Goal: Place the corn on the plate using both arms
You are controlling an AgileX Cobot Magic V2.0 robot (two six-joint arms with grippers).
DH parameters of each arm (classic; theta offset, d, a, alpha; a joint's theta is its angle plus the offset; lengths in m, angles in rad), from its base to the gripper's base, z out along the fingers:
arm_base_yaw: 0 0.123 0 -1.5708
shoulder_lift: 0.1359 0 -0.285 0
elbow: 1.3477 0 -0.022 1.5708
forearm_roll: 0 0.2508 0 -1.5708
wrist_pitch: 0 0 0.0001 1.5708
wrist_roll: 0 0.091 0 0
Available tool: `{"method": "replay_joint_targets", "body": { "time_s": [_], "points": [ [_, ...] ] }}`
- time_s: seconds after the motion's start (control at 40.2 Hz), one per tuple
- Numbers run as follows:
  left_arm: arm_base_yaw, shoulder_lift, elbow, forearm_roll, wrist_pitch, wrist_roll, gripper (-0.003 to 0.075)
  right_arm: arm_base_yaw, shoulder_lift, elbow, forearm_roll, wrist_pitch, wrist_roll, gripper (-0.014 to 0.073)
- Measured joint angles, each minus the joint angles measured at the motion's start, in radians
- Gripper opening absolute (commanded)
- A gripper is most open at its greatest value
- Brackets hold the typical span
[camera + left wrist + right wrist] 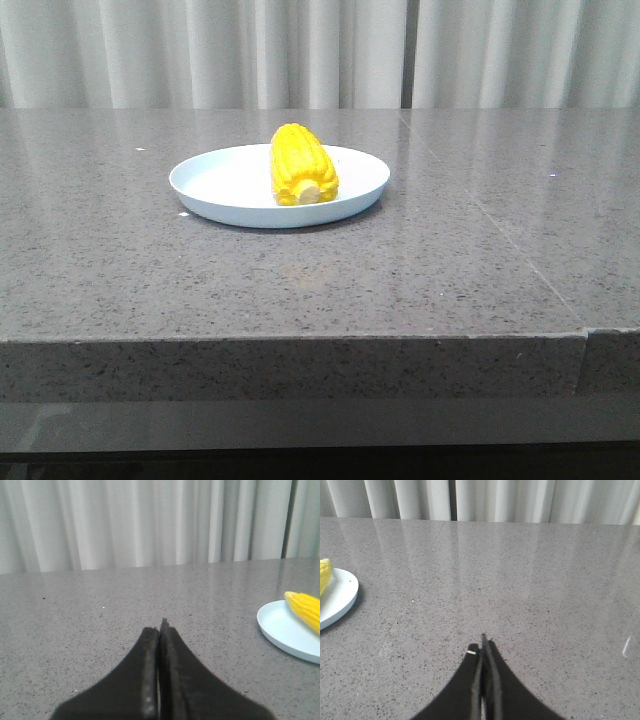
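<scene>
The yellow corn [303, 165] lies on the pale blue-white plate [215, 180] in the middle of the grey table, its pale stub end toward the front. Neither arm shows in the front view. In the left wrist view my left gripper [160, 630] is shut and empty over bare table, with the plate [282, 630] and the corn [305, 607] off to its side. In the right wrist view my right gripper [483, 647] is shut and empty, with the plate's rim [342, 602] and a bit of corn [324, 575] at the left edge.
The grey speckled stone table [450, 260] has a seam running back on the right and a front edge close to the camera. White curtains [300, 50] hang behind the table.
</scene>
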Motion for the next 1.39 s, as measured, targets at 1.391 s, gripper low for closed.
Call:
{"method": "replay_joint_targets", "body": {
  "time_s": [1.391],
  "points": [
    [0.098,-0.045,0.313,-0.049,-0.235,0.02,-0.002,-0.001,0.0,0.0,0.0,-0.001,-0.001,-0.0091]
  ]
}}
